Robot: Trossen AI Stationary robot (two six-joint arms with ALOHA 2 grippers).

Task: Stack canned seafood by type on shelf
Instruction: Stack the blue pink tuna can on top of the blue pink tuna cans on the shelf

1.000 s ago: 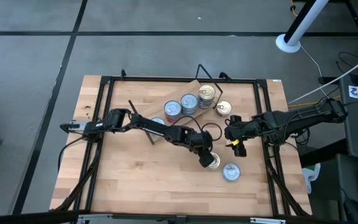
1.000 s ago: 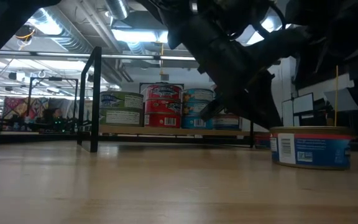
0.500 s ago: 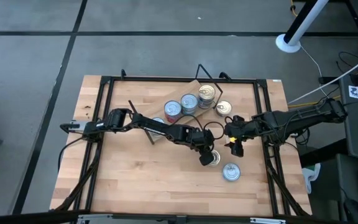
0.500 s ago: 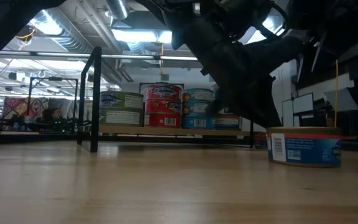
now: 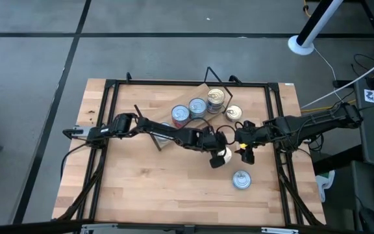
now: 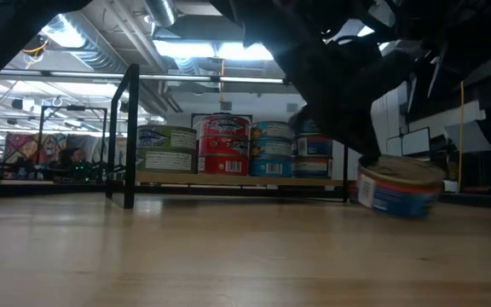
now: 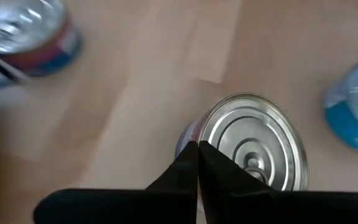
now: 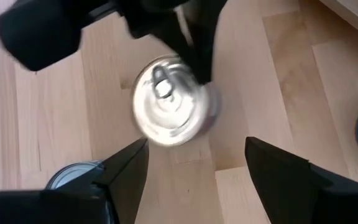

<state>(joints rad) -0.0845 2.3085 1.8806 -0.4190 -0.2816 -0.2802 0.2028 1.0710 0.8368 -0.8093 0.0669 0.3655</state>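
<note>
A silver-lidded can point(image 5: 223, 156) with a blue and red label point(image 6: 397, 191) hangs tilted just above the table, and my left gripper point(image 5: 215, 158) is shut on it. My right gripper point(image 5: 246, 151) waits open close to the can's right, its fingers point(image 8: 124, 167) spread wide with nothing between them. The shelf point(image 5: 201, 90) lies slantwise at the far middle and carries stacked cans point(image 5: 198, 108). In the low view these cans point(image 6: 222, 145) stand in rows on the plank point(image 6: 228, 179). My left gripper pinches the can's rim point(image 7: 199, 138) at the edge of the lid between its two shut fingertips point(image 8: 195, 65). The fingers slant down from the table's left side. The can hangs tilted below them, its bottom point(image 6: 390, 208) just off the tabletop.
A gold-lidded can point(image 5: 233, 114) sits beside the shelf's right end, and a blue-lidded can point(image 5: 241, 179) stands on the table nearer the front. The black frame rails point(image 5: 109, 130) run along the table's sides. Open wood lies at the front left.
My left gripper has risen and gone toward the table's far edge, rolling its wrist. The can it holds stood flat on the table a second ago. Now it is tipped and lifted just clear.
</note>
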